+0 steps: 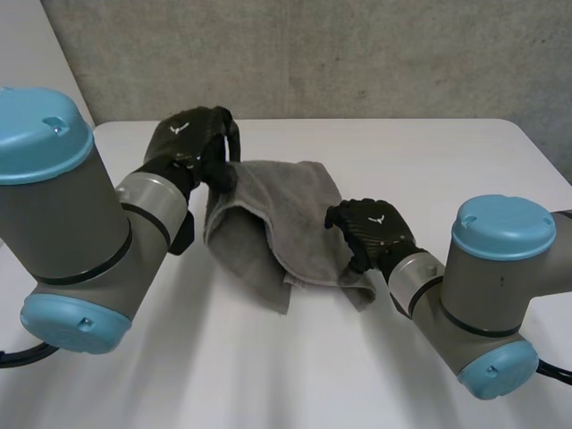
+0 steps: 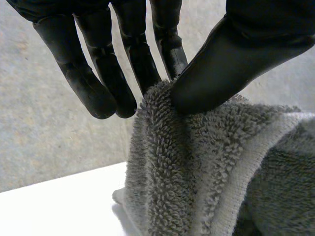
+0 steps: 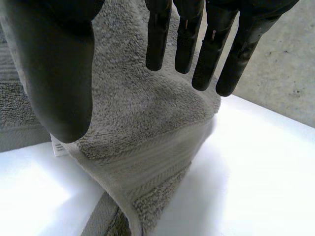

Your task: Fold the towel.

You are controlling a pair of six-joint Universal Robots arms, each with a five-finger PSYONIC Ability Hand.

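A grey terry towel (image 1: 277,219) lies bunched in loose folds at the middle of the white table (image 1: 447,152). My left hand (image 1: 192,143) holds its far left corner, lifted well off the table. In the left wrist view the thumb (image 2: 221,69) pinches the towel's edge (image 2: 167,147) against the fingers (image 2: 140,59). My right hand (image 1: 371,228) hovers over the towel's near right corner with straight, spread fingers (image 3: 197,44). In the right wrist view the towel's banded hem (image 3: 147,162) lies below that open hand, not gripped.
A grey wall (image 1: 357,54) rises behind the table's far edge. A small white label (image 3: 58,146) sticks out from the towel's hem beside my right thumb. Bare table surface (image 1: 295,375) stretches in front of the towel.
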